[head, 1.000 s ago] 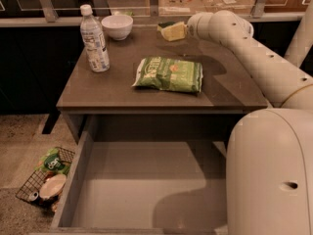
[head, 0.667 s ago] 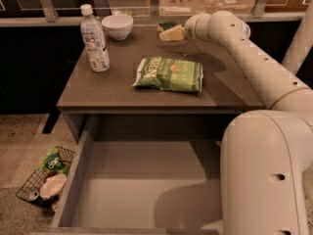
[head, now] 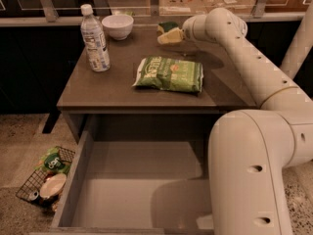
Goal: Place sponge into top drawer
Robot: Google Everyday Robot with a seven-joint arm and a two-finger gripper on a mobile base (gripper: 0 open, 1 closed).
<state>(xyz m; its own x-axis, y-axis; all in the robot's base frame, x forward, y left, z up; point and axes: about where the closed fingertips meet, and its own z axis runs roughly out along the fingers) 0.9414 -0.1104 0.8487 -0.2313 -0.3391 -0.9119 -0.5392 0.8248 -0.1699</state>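
Beside the sponge at the desk's twelve o'clock edge, the tool has pickup still to do — the open top drawer at six o'clock awaits it.

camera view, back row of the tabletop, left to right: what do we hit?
water bottle → white bowl → sponge → gripper, open beside the sponge at the right end of that row. Snack bag left out: it spans beneath both.

Top drawer open, basket on floor at left; robot arm overhangs its right side. Behind the drawer: snack bag, bottle, bowl, gripper beside sponge.
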